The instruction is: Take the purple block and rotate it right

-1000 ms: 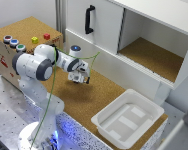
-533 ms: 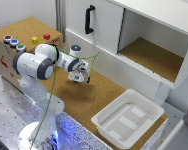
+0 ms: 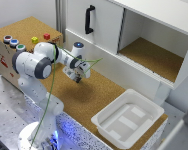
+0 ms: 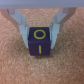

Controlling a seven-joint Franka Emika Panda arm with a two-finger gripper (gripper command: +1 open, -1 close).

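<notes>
Your gripper [image 4: 39, 31] stands over the cork benchtop [image 3: 94, 97], with its fingers [image 4: 20, 24] on either side of the purple block [image 4: 39, 41]. In the wrist view the jaws bracket the block's two flanks; whether they actually press on it you cannot tell. The block sits on the cork and shows a yellow ring on its top face and a yellow bar on its front face. In the exterior view the gripper [image 3: 79, 76] is just in front of the white cabinet [image 3: 106, 30]; the block is hidden there. A white tray [image 3: 128, 119] lies well apart, toward the exterior view's right.
</notes>
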